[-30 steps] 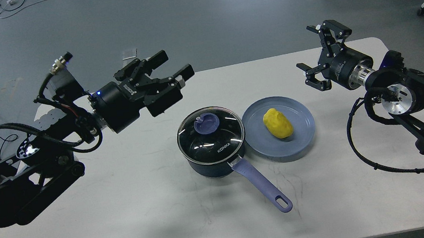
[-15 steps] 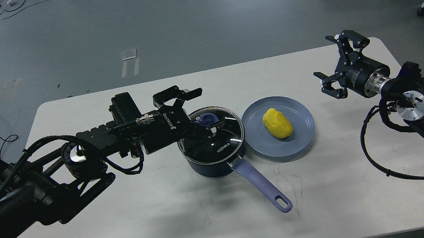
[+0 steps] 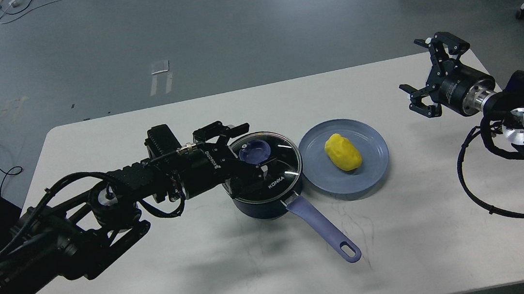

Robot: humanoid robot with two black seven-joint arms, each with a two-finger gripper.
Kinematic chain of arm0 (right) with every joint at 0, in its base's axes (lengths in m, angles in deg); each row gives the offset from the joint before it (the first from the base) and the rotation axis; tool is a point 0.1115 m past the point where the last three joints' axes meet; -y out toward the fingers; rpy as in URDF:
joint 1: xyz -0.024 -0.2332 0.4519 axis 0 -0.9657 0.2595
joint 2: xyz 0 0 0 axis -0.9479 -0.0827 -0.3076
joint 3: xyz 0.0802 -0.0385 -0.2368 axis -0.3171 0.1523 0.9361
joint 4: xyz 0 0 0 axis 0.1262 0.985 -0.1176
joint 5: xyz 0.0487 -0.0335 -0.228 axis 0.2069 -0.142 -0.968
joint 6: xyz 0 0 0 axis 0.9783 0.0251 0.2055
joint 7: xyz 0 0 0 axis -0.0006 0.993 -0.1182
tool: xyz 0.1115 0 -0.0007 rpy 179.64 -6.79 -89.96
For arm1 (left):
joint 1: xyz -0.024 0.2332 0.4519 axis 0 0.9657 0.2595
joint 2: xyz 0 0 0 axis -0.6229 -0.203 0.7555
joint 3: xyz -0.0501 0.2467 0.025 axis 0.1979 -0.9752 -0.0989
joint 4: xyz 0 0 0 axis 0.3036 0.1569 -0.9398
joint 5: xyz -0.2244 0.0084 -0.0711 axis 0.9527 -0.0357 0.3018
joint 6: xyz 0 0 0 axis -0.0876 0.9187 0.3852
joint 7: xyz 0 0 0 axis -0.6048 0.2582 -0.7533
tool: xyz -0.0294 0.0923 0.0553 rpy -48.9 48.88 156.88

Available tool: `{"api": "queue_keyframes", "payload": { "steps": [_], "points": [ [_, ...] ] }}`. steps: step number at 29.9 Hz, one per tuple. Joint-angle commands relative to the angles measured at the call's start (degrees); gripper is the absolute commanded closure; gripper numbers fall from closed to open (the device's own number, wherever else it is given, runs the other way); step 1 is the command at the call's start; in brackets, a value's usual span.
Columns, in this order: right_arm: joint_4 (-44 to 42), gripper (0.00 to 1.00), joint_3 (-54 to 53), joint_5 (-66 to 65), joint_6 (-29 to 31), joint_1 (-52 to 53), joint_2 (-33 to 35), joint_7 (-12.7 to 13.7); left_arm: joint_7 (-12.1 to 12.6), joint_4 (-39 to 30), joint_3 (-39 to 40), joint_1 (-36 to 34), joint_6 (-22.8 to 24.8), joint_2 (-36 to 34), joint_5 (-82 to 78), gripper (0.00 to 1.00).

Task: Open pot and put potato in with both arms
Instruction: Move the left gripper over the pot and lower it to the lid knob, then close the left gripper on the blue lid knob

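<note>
My left tool (image 3: 243, 151) is down at the pot (image 3: 267, 192), with its two fingers spread apart on either side of the blue knob (image 3: 254, 150) on the lid (image 3: 269, 168) — one finger behind it, one in front. They are not squeezing it. The lid sits on the pot. The pot's blue handle (image 3: 324, 228) points toward me. The yellow potato (image 3: 343, 152) lies on the blue plate (image 3: 376, 164), just beside the pot on the white worktop (image 3: 158, 274). My right tool (image 3: 430, 78) hangs in the air well off to the right — fingers wide apart, holding nothing.
</note>
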State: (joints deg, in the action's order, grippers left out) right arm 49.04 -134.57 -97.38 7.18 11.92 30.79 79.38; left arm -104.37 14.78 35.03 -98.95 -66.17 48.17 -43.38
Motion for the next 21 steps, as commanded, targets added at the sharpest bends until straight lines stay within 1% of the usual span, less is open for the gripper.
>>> {"api": "queue_keyframes", "payload": {
  "steps": [1, 11, 13, 14, 16, 21],
  "points": [
    [-0.1, 0.0, 0.0, 0.0, 0.0, 0.0, 0.0, 0.0, -0.1, 1.7, -0.6, -0.2, -0.3, 0.7, 0.5, 0.02],
    [0.1, 0.0, 0.4, 0.0, 0.0, -0.5, 0.8, -0.1, -0.1, 2.4, -0.8, 0.1, -0.9, 1.8, 0.0, 0.02],
    [0.1, 0.0, 0.4, 0.0, 0.0, -0.5, 0.8, -0.1, -0.1, 2.5, -0.8, 0.1, -0.9, 1.8, 0.0, 0.04],
    [0.1, 0.0, 0.4, 0.0, 0.1, -0.5, 0.8, -0.1, -0.1, 2.8, -0.8, 0.2, -0.9, 1.8, -0.1, 0.06],
    [0.1, 0.0, 0.4, 0.0, 0.0, -0.6, 0.9, -0.2, 0.0, 3.3, -0.9, 0.2, -0.9, 1.9, -0.1, 0.06],
    [0.2, 0.0, 0.4, 0.0, 0.0, -1.1, 1.2, -0.3, 0.0, 4.6, -3.3, 0.1, -0.9, 1.9, 0.1, 0.07]
  ]
}}
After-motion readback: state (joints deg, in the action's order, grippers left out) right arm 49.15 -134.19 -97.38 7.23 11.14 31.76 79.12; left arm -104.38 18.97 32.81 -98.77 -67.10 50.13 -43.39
